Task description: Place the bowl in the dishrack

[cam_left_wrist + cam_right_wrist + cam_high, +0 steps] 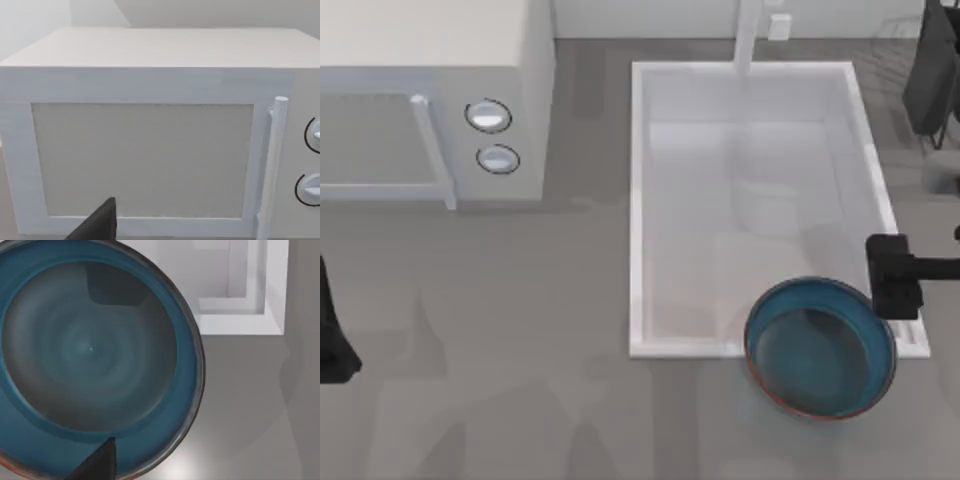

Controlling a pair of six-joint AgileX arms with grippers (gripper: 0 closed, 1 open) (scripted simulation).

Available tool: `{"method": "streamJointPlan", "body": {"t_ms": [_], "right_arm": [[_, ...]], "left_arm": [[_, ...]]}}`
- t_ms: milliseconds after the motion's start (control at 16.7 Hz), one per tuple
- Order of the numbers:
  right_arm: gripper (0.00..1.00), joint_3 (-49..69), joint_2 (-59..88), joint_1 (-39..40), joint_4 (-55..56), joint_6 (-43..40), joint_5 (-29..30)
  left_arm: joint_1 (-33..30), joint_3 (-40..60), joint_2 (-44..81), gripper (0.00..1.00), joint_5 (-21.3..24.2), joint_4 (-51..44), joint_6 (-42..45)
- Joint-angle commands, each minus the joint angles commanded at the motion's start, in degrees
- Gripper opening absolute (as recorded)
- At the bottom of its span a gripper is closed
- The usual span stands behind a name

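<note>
White is most of what there is to see here, starting at the far left with the microwave [435,100], door shut, and the left gripper [332,345] parked at the table's left edge facing it; whether its fingers are apart or together I cannot tell. In the middle lies the sink [638,200], a big pale basin with a tap [748,35] at its far side.

To the right of that, the bowl [820,347] sits over the sink's near right corner, teal inside with a reddish-brown rim, resting there, not yet carried. The right gripper [892,290] is at the bowl's far right edge, and from the right wrist view a dark finger [97,462] lies on the bowl's inside by the rim, but I take it to be not yet clamped on the bowl.

The dishrack [895,40], thin dark wire, is faintly seen in the far right corner, well apart from the bowl. By my reckoning the grasp, the carry to the far right and the setting down remain.
</note>
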Motion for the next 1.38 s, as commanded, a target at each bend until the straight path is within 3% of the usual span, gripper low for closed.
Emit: {"method": "streamJointPlan", "body": {"t_ms": [240,660,1140,1380], "right_arm": [[1.0,6.26,7.48,2.28,-5.37,2.29,0.29],[1.0,5.9,8.23,2.17,-4.73,2.31,0.28],[1.0,-5.11,16.57,1.62,15.12,1.75,0.24],[1.0,-6.99,18.05,1.51,18.07,1.68,0.23]], "left_arm": [[0.0,0.0,0.0,1.0,0.0,0.0,0.0],[0.0,0.0,0.0,1.0,0.0,0.0,0.0],[0.0,0.0,0.0,1.0,0.0,0.0,0.0],[0.0,0.0,0.0,1.0,0.0,0.0,0.0]]}}
